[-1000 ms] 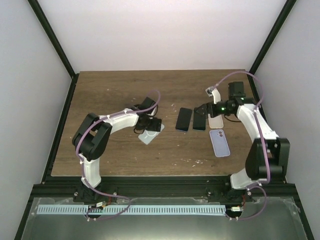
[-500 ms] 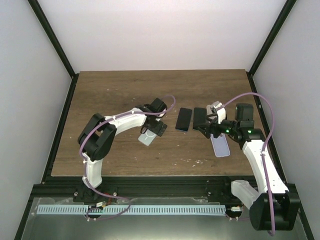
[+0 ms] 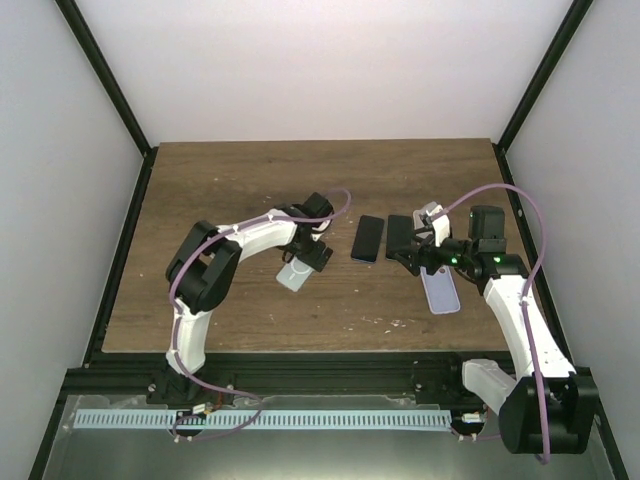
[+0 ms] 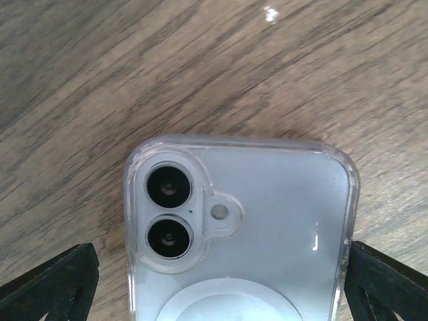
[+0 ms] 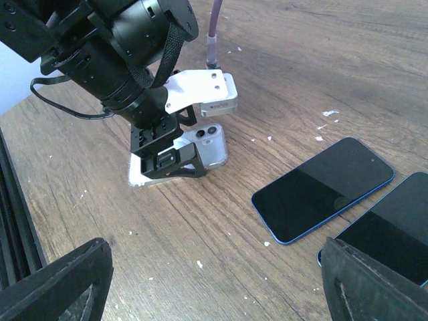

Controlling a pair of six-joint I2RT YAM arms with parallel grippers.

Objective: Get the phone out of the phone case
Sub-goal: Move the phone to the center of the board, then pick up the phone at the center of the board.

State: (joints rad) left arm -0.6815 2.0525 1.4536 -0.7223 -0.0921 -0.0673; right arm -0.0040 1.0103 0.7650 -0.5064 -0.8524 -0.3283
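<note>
The phone [image 4: 254, 221] in its clear case [image 4: 338, 167] lies face down on the table [image 3: 220, 190], lenses up, left of centre. The left claw [image 3: 305, 262] hangs low over it, jaws spread wide to either side, gripping nothing. The right claw [image 3: 408, 252] hovers wide open and empty above two dark phones [image 5: 322, 188] lying screen up, near a lilac phone [image 3: 440, 290].

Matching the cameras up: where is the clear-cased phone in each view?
Top: cased phone left of centre, under the left fingers.
Left wrist: phone fills the lower middle, lenses at left.
Right wrist: phone left of centre, partly behind the fingers.
Shared landmark: the left fingers, on either side of it.
</note>
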